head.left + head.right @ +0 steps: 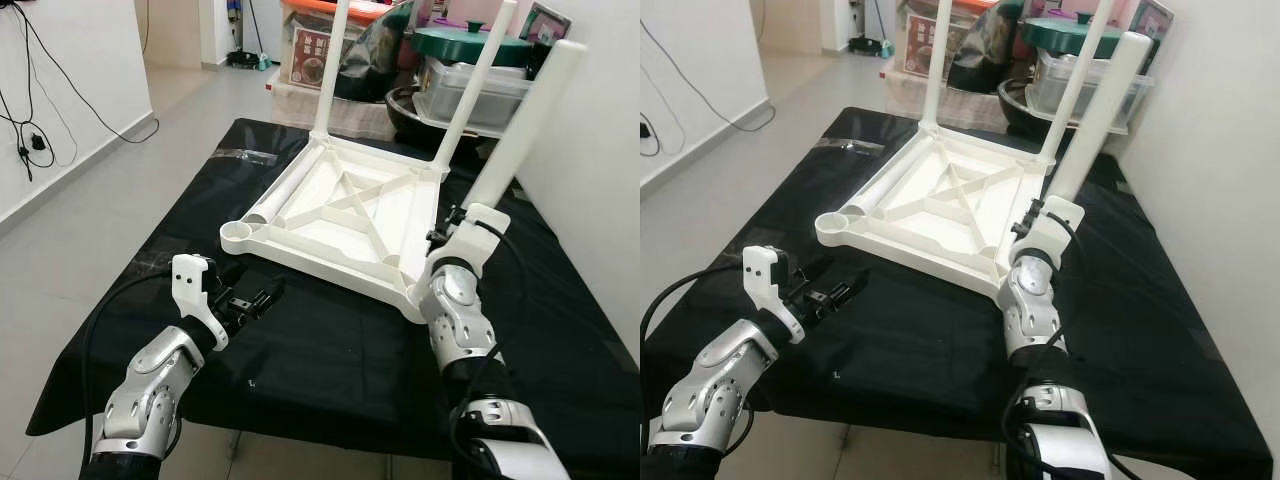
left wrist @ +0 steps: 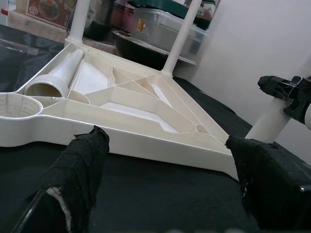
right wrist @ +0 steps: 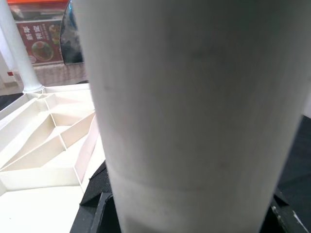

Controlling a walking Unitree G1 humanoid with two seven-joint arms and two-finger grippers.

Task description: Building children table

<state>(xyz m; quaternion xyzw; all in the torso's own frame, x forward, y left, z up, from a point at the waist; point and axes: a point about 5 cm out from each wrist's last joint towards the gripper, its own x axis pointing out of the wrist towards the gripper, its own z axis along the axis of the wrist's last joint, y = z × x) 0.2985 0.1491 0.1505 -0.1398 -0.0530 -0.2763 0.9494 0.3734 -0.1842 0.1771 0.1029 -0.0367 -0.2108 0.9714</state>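
A white plastic table top [image 1: 345,215] lies upside down on the black-covered table [image 1: 330,350]. Two white legs [image 1: 330,70] stand upright in its far corners. A loose white leg [image 1: 285,197] lies inside the top along its left side, near an empty round socket [image 1: 238,232]. My right gripper [image 1: 455,228] is shut on another white leg [image 1: 525,125] and holds it tilted at the near right corner. This leg [image 3: 189,116] is right against the right wrist camera. My left gripper [image 1: 262,296] hovers open over the cloth just before the top's near edge [image 2: 121,141].
Plastic tubs with a green lid [image 1: 470,45], a dark bowl and boxes crowd the far end of the table. A white wall [image 1: 600,180] runs close along the right. Tiled floor [image 1: 90,220] and cables on the wall lie to the left.
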